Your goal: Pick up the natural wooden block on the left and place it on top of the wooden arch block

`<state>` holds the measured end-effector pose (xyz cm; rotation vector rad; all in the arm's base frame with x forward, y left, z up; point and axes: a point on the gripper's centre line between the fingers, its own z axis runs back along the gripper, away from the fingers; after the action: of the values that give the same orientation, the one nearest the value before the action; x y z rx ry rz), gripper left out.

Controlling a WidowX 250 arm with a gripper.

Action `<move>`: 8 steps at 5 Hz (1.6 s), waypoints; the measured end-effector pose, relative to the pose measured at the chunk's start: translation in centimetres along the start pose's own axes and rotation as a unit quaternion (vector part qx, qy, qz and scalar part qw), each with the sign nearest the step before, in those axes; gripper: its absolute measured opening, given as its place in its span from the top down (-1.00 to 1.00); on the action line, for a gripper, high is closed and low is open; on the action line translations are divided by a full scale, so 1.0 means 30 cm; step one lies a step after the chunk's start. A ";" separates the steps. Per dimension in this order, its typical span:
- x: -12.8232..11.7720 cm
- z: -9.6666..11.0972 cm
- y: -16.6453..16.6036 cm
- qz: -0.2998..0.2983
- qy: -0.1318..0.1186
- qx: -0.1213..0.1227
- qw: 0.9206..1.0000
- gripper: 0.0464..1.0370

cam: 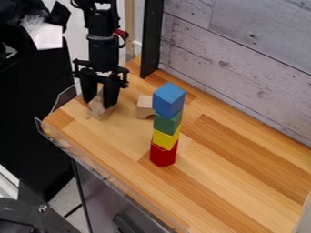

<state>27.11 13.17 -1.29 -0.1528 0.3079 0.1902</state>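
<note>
The black fingers [111, 94] point down over the far left part of the counter [243, 178], at the end of the black arm [103, 48] that comes in from the top edge of the view. They stand a little apart, pinching a pale wooden piece [99, 112] between them. The piece sits tilted, its upper part showing in the narrow gap and its lower part reaching below the tips; whether it touches the wood under it is hard to tell.

Just beside the fingers, to their right in the view, a small wooden block [144, 105] with a curved notch in its underside rests on the counter. Farther to the right of the fingers, and nearer the camera, stands an upright tower of four blocks, apart from the notched one. Its base is a red block [163, 156], with a yellow block [165, 139] on that, then a green block [166, 123], and a blue block [169, 99] on top. The blocks are turned a little differently from one another, so their edges do not line up exactly.

Behind the fingers and to their right, a dark post [152, 38] rises beside a wall [243, 54] of pale, greyish boards. On the camera side of the fingers, a clear rim [100, 166] runs along the counter's edge.
</note>
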 end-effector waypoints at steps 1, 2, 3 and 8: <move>-0.003 -0.006 -0.006 -0.002 -0.002 -0.004 1.000 -0.04; -0.020 0.013 -0.011 0.004 -0.022 0.001 1.000 -0.04; -0.032 0.108 -0.025 0.001 -0.069 0.010 0.998 -0.04; -0.026 0.128 -0.130 -0.292 -0.044 0.082 0.952 -0.04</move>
<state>28.27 9.94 3.03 -0.0650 0.1782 -0.4148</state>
